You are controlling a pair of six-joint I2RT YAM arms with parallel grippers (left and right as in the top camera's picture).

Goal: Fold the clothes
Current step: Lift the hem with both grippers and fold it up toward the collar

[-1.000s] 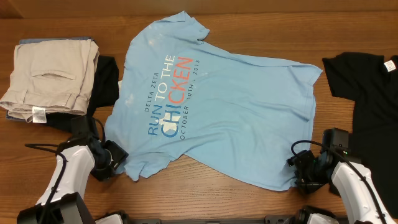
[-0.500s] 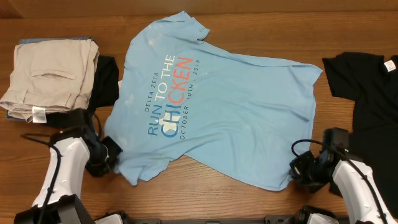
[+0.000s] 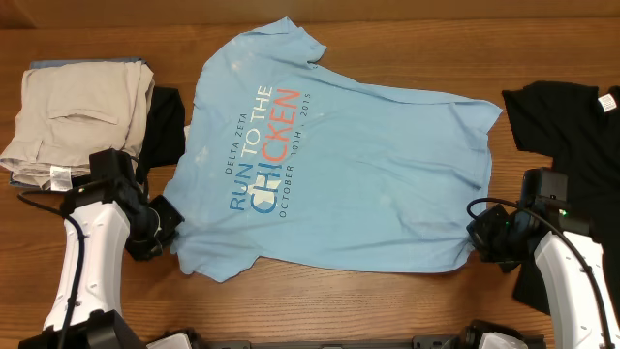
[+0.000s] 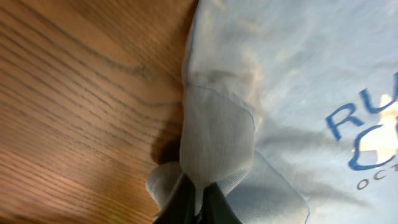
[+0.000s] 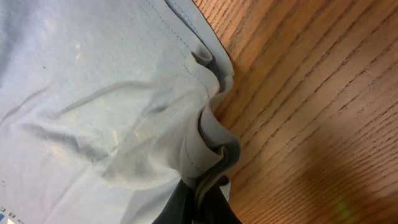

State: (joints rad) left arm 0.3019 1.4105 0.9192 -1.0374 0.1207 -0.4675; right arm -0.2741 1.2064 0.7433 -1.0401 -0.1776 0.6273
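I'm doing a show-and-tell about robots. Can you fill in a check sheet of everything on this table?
Surface: wooden table, grain showing.
Job's things: light blue T-shirt spread out, print facing up.
Clutter: folded beige trousers partly over a black cloth; black shirt at the opposite end.
End effectors: left end effector and right end effector each shut on the T-shirt's near edge.
Cables: black cable by the left arm, another by the right.
Surroundings: nothing seen.
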